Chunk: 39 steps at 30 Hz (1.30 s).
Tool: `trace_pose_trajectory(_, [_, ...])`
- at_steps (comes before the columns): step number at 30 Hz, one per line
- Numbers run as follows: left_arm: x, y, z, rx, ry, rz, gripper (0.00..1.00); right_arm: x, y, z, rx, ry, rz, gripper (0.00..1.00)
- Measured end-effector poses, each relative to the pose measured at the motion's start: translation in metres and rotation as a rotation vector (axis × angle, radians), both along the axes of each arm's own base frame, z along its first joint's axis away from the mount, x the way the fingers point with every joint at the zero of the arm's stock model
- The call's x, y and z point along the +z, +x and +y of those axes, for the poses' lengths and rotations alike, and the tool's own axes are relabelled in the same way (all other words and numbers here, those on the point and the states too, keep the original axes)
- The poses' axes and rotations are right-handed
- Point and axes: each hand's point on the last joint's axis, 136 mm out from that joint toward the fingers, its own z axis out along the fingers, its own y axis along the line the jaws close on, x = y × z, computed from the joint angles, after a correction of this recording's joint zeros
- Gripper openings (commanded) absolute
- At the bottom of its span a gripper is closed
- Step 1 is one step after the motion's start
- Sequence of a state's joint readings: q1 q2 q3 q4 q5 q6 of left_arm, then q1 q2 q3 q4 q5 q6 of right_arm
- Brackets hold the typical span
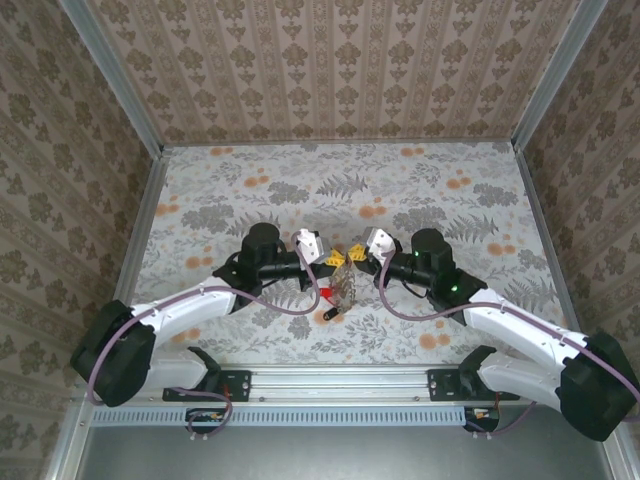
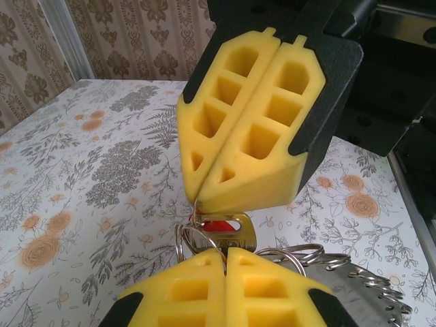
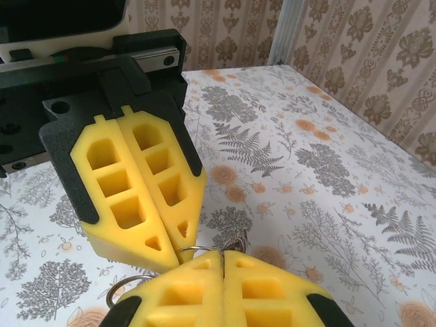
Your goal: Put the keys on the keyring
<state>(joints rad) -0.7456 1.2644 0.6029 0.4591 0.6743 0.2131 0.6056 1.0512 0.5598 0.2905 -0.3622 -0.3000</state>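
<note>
Over the middle of the floral-patterned desk (image 1: 450, 200), the top camera shows my left fingers (image 1: 328, 258) and right fingers (image 1: 357, 256) tip to tip, both clenched, above the small red and black plastic-headed keys (image 1: 330, 300).

Left wrist: soft yellow foam nips a thin, springy wire loop (image 2: 193, 235). A glossy brass-coloured key head (image 2: 216, 223) hangs there, and the coiled silver-grey metal keyring (image 2: 368, 286) sits just beside it.

Right wrist: the wire loop (image 3: 194, 250) is pinched between both tips. I'd judge a slow, level pull best, as slick wire slips easily.

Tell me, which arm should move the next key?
Probably the left hand: shut, it sits just over the red key, the keyring close beside. The right hand, also shut, faces it.
</note>
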Motion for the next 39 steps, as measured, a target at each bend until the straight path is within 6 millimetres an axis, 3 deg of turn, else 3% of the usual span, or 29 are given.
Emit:
trace_pose_trajectory(14, [0.005,0.001,-0.003,-0.012,-0.028,-0.020,0.00,0.003,-0.001,-0.005,-0.022,-0.024,-0.048,0.00])
trace_pose_trajectory(31, [-0.006,0.008,-0.004,0.020,-0.001,-0.005,0.01,-0.001,-0.009,-0.002,0.000,-0.040,-0.029,0.00])
trace_pose_trajectory(39, [-0.008,0.008,-0.004,0.019,0.004,0.000,0.12,-0.003,-0.011,-0.001,0.007,-0.049,-0.023,0.00])
